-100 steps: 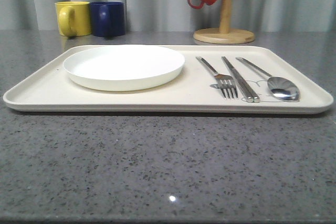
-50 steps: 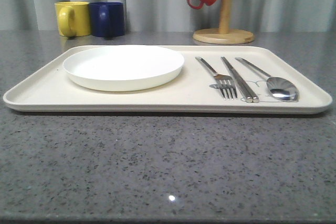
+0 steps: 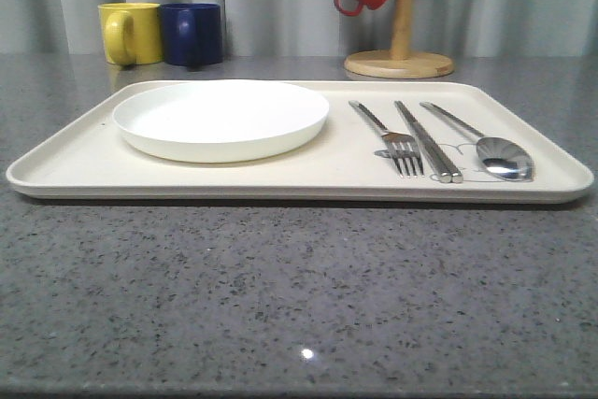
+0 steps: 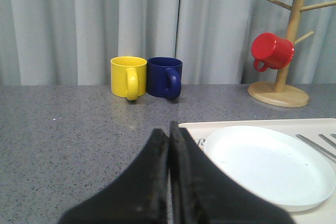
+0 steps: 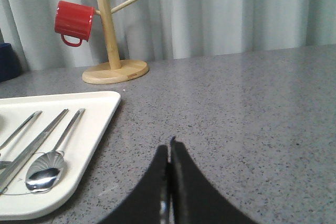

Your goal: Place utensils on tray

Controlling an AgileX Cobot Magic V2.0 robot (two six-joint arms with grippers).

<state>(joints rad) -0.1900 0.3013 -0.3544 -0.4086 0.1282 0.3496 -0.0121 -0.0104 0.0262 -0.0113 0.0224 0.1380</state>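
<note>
Fork point(image 3: 402, 151), chopsticks point(image 3: 428, 142), spoon point(image 3: 503, 158) already on tray point(image 3: 280, 179), right side. Both hands point(image 4: 168, 145) point(image 5: 169, 158) pressed together, empty. Risk: nudging tray when retreating.

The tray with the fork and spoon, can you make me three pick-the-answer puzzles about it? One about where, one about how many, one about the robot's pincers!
1. Where is the spoon on the tray?
A. Right of the chopsticks
B. On the white plate
C. Left of the fork

2. How many mugs stand side by side on the table behind the tray?
A. One
B. Two
C. Four

3. How are both pincers?
A. Holding a fork
B. Wide open
C. Shut, empty

Answers:
1. A, the spoon lies outermost on the right.
2. B, a yellow mug and a blue mug.
3. C, the left pincer and right pincer have fingers pressed together.
</note>
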